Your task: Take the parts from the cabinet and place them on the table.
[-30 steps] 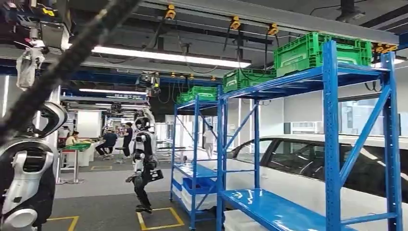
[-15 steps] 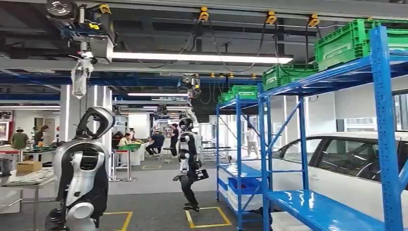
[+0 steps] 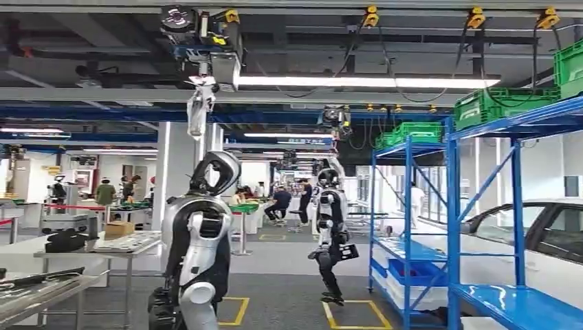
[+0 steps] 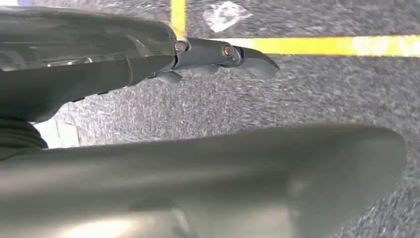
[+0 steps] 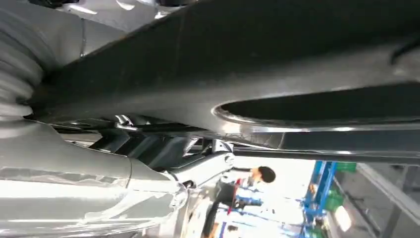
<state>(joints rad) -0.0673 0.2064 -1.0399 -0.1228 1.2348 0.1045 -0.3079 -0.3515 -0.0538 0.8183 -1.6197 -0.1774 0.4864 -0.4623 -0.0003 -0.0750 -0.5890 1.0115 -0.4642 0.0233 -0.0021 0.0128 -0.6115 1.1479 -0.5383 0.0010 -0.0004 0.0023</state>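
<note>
Blue shelving (image 3: 450,227) right of the desk (image 3: 41,285), parts presumably inside, none visible. Left hand (image 4: 218,52) hanging floorward, fingers apart, holding nothing. Right hand (image 5: 148,148) too blurred: grip unclear.

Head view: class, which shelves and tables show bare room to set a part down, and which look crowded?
Bare: the glossy blue shelf at lower right, between its blue posts. Crowded: the grey table on the left with its cardboard box, and the farther rack's low shelf holding a blue bin.

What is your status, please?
Left hand open over grey carpet floor. Right hand: grip unclear. Blue metal shelving rack to right. Silver humanoid robot ahead.
</note>
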